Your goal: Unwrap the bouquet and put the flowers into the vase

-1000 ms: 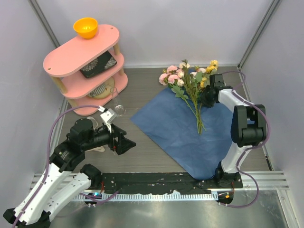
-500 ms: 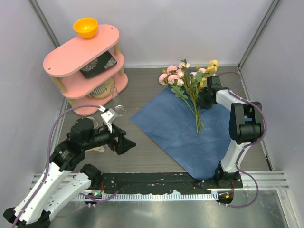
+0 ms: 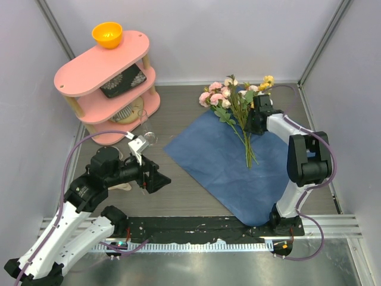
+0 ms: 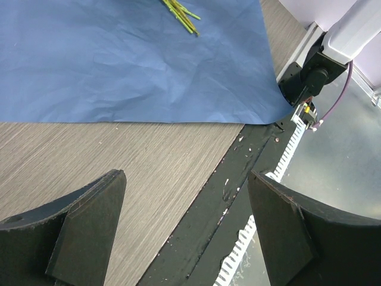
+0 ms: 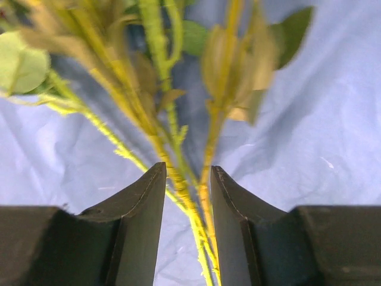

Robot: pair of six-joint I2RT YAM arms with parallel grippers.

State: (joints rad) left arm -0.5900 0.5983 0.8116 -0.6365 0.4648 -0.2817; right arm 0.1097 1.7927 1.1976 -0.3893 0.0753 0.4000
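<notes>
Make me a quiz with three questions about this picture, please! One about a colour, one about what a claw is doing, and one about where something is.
1. What colour is the paper under the flowers? A red; B blue; C green.
2. How is the left claw? A shut on a stem; B open with nothing in it; C holding a cup.
3. Where is the orange bowl? A on the paper; B among the flowers; C on top of the pink shelf.

Answers: 1 B, the sheet spread under the stems is blue. 2 B, it gapes wide over bare table. 3 C, it sits on the shelf's top tier.
</notes>
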